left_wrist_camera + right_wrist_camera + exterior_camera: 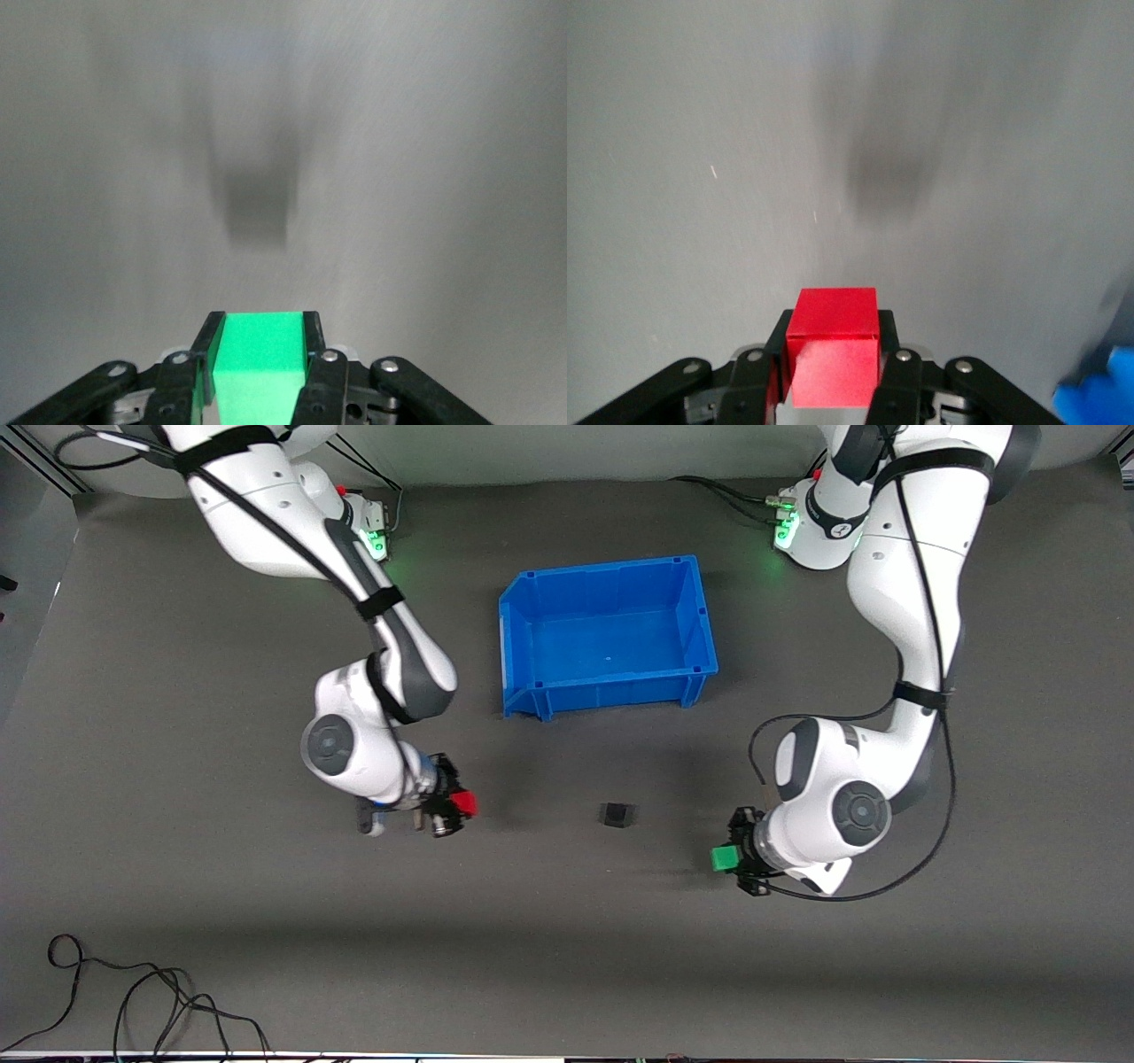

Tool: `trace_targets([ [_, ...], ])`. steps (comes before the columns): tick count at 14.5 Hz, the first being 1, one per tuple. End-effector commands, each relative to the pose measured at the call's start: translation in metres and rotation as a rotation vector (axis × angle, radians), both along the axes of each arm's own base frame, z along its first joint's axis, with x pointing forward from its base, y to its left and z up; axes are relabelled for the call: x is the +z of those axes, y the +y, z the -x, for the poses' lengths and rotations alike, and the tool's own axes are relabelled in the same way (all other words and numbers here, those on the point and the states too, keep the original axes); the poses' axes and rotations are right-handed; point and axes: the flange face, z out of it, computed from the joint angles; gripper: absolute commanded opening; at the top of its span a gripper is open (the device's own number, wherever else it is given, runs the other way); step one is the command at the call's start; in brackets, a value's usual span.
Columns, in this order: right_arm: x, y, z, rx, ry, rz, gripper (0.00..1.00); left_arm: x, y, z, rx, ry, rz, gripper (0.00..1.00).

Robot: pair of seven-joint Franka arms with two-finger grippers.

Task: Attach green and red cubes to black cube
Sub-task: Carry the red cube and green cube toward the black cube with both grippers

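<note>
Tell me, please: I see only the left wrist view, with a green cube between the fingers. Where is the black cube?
Observer: The black cube lies on the mat, nearer to the front camera than the blue bin.
Operator: What does the other arm hold?
Observer: The right gripper is shut on the red cube.
Operator: And my green cube?
Observer: The left gripper holds the green cube, apart from the black cube, toward the left arm's end.

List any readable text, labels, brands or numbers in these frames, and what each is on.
None readable.
Blue bin: plain walls, no label.
Black cube on the mat: blank.
Green cube in the left pincer: blank faces.
Red cube in the right pincer: blank faces.
Left arm's base: a small dark mark, too small to read.
</note>
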Motion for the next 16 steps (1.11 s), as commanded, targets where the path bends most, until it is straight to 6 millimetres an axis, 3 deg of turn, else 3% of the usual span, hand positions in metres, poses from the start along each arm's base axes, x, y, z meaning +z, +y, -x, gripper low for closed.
trace_targets([
  [1, -0.013, 0.048, -0.002, -0.067, -0.008, 0.018, 0.31, -0.012, -0.027, 0.015, 0.050, 0.003, 0.041, 0.00],
  [4, -0.026, 0.085, 0.010, -0.124, -0.030, 0.044, 0.31, -0.039, -0.056, 0.042, 0.051, -0.038, 0.037, 0.00],
  [6, -0.037, 0.104, 0.014, -0.143, -0.039, 0.055, 0.31, -0.053, -0.060, 0.058, 0.045, -0.072, 0.031, 0.00],
  [10, -0.049, 0.140, 0.023, -0.175, -0.048, 0.052, 0.30, -0.060, -0.070, 0.072, 0.005, -0.053, 0.019, 0.00],
  [16, -0.057, 0.160, 0.027, -0.213, -0.065, 0.066, 0.30, -0.057, -0.083, 0.081, -0.014, -0.053, 0.021, 0.00],
])
